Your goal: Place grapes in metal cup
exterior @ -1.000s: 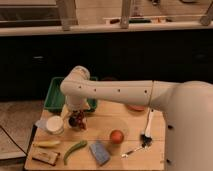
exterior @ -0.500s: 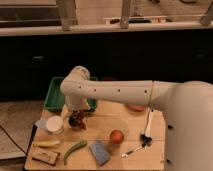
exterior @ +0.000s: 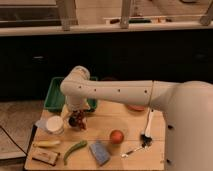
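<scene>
Your grapes sit as a dark red-purple cluster just to the right of the metal cup, low over the bench and not yet inside the cup. Whether they rest on the wood or hang a little above it cannot be told from this view. The gripper is directly above them, pointing down from the white arm's bent wrist; whether the jaws are pinching the bunch cannot be made out, as the contact is partly hidden by the wrist.

Compared with the views from one second and half a second ago, almost nothing has moved: the arm holds the same pose and the grapes show at the same spot beside the cup. You should read that as a pause, though whether it comes before the grasp or during a transfer cannot be told. The task is not finished: whether the bunch is seized yet is unclear, and at least the short move left over the cup rim remains.

Around this, a green tray lies behind the wrist, an orange-red round fruit lies to the right, and a green pepper, a blue sponge and a yellow item lie nearer the front edge.
</scene>
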